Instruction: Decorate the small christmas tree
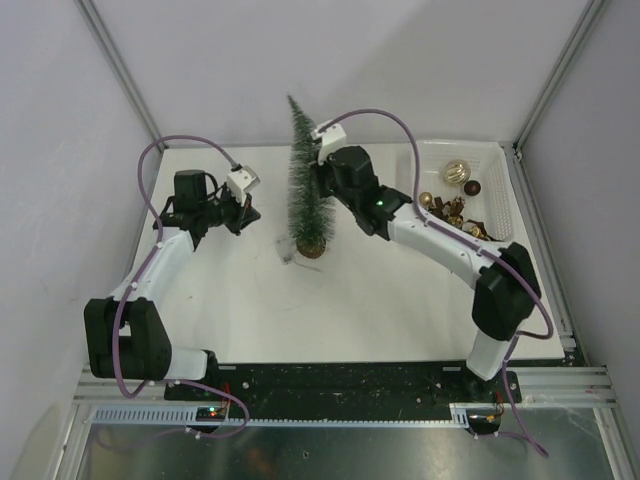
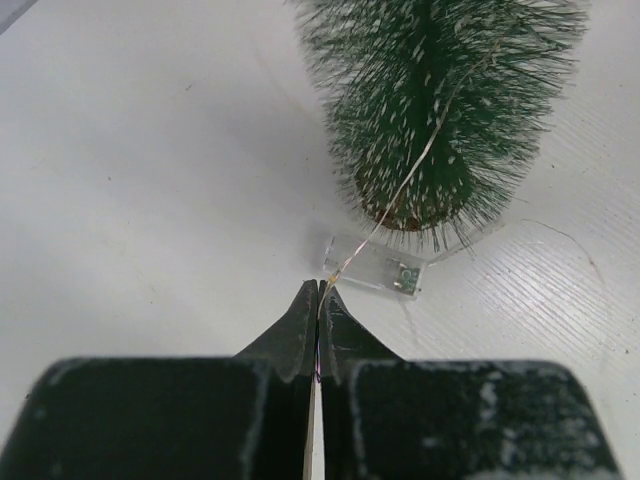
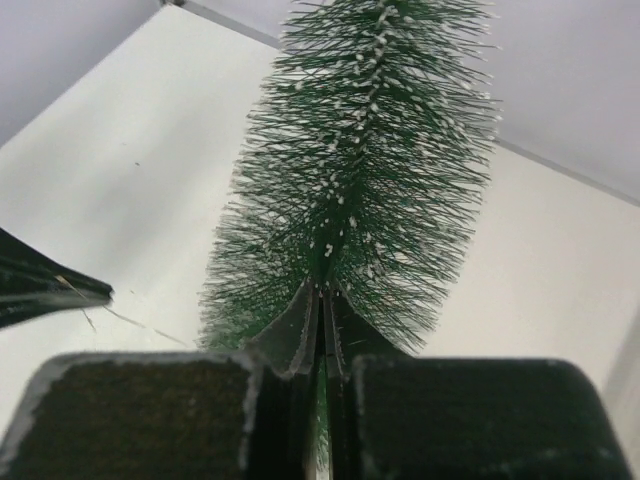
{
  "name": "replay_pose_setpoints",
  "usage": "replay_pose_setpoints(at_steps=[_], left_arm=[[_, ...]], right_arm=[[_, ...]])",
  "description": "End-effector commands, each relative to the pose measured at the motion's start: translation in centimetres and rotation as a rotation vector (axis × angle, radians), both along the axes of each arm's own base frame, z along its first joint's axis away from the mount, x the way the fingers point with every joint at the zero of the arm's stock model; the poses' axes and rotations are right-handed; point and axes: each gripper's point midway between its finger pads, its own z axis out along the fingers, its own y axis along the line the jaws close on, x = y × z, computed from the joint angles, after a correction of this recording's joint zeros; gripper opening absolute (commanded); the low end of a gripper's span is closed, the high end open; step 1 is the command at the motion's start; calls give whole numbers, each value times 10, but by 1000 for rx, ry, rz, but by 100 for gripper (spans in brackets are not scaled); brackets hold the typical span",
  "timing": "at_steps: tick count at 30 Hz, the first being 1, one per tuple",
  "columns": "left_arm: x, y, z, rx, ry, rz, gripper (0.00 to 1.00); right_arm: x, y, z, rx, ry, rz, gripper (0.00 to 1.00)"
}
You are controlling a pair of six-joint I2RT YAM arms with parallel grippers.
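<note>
The small christmas tree (image 1: 308, 180), frosted dark green with a tan disc base (image 1: 311, 247), stands upright mid-table. My right gripper (image 1: 320, 172) reaches in from the right at mid-height. In the right wrist view its jaws (image 3: 322, 290) are shut on the tree's (image 3: 370, 170) bristles near the stem. My left gripper (image 1: 254, 212) hovers left of the tree's foot. It is shut (image 2: 318, 288) on a thin light wire (image 2: 425, 150) that runs up across the tree (image 2: 440, 90). A small clear plastic box (image 2: 372, 267) at the wire's end lies against the base.
A white mesh basket (image 1: 497, 165) holding gold and brown ornaments (image 1: 455, 172) sits at the back right, behind my right arm. Loose wire (image 2: 575, 240) curls on the table in front of the tree. Walls close in behind and on both sides.
</note>
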Motion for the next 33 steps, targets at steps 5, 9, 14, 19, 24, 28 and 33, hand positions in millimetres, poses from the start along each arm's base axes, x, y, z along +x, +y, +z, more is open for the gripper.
replay_pose_setpoints(at_steps=[5,9,14,19,24,28,33], left_arm=[[18,2,30,-1,-86,32,0],[30,1,44,-27,-102,58,0],[43,-14,65,-118,-97,44,2],[65,-25,75,-166,-109,94,2],[92,-29,69,-253,-55,193,3],[96,-44,64,-348,48,161,9],[82,-71,77,-435,92,27,31]], right_arm=[[-19,-59,36,59,-57,0,0],[-38,-58,39,76,-47,61,0],[-67,-34,46,108,-41,157,0],[-94,-11,50,150,-22,251,0],[-119,-2,56,221,4,314,0],[-132,1,61,274,19,348,0],[-136,5,58,276,29,365,0]])
